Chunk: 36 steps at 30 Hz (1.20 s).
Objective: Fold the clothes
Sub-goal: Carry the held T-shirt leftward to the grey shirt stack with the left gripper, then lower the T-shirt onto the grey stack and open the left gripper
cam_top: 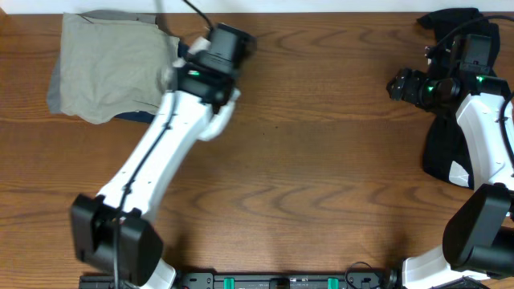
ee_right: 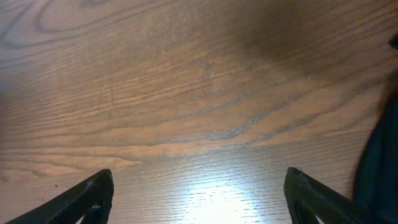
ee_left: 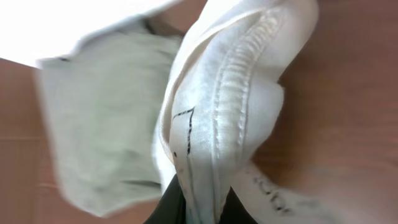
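The clothes, a white T-shirt (ee_left: 230, 106) with a stitched hem and black lettering, fill the left wrist view. My left gripper (ee_left: 202, 208) is shut on a bunched fold of the shirt, with black fingers (ee_left: 168, 208) on either side of the cloth. In the overhead view the left gripper (cam_top: 178, 66) is at the right edge of the khaki pile, and the arm hides most of the shirt. My right gripper (ee_right: 199, 193) hangs open over bare wood, fingers (ee_right: 81, 196) wide apart and nothing between them. It is at the far right (cam_top: 401, 84).
A folded khaki-tan garment (cam_top: 104, 64) lies at the table's back left, also seen beside the shirt (ee_left: 99, 130). Something dark blue (cam_top: 132, 116) peeks out under it. Black cloth (cam_top: 440, 148) lies under the right arm, and more of it at the back right (cam_top: 450, 20).
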Available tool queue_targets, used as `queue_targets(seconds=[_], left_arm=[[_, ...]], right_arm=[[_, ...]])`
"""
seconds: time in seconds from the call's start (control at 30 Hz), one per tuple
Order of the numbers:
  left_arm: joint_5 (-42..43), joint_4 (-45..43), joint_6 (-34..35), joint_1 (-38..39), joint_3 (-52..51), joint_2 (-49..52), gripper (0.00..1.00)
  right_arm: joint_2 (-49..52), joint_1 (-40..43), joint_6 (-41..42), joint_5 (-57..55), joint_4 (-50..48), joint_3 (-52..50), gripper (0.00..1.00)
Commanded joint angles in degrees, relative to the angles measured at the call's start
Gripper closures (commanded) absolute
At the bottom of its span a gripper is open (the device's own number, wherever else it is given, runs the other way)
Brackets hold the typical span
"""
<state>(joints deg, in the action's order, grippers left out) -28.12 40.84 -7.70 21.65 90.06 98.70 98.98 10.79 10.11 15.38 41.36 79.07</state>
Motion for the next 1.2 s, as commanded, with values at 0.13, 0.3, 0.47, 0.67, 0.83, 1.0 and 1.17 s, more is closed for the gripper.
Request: queue_targets(seconds=[0.13, 0.3, 0.47, 0.67, 0.83, 1.0, 1.17], left_arm=[[-12.9, -14.3, -20.4, -7.7, 0.9, -1.1, 0.94], [-12.9, -31.4, -39.2, -13.6, 0.9, 1.4, 0.94], [-5.9, -40.0, -58.4, -20.2, 0.9, 5.4, 0.94], [0.0, -45.8, -71.3, -28.1, 0.9, 12.3, 0.94], [5.6, -48.9, -72.2, -31.8, 0.9, 17.8, 0.94], [5.7, -44.9, -71.2, -31.1, 0.9, 21.8, 0.94], [6.7, -40.2, -60.5, -27.3, 0.5, 22.1, 0.93]], right_arm=[[-0.2, -0.2, 0.4, -0.3, -0.4, 0.4, 0.14], [-0.2, -1.4, 0.4, -0.4, -0.7, 0.4, 0.16], [-0.1, -2.3, 0.3, -0.4, -0.7, 0.3, 0.15], [0.3, -2.7, 0.4, -0.4, -0.7, 0.3, 0.16], [0.8, -2.7, 0.4, -0.6, -0.6, 0.3, 0.18], [1.0, -2.7, 0.6, -1.5, -1.3, 0.3, 0.20], [1.1, -2.7, 0.6, -1.7, -1.5, 0.3, 0.20]])
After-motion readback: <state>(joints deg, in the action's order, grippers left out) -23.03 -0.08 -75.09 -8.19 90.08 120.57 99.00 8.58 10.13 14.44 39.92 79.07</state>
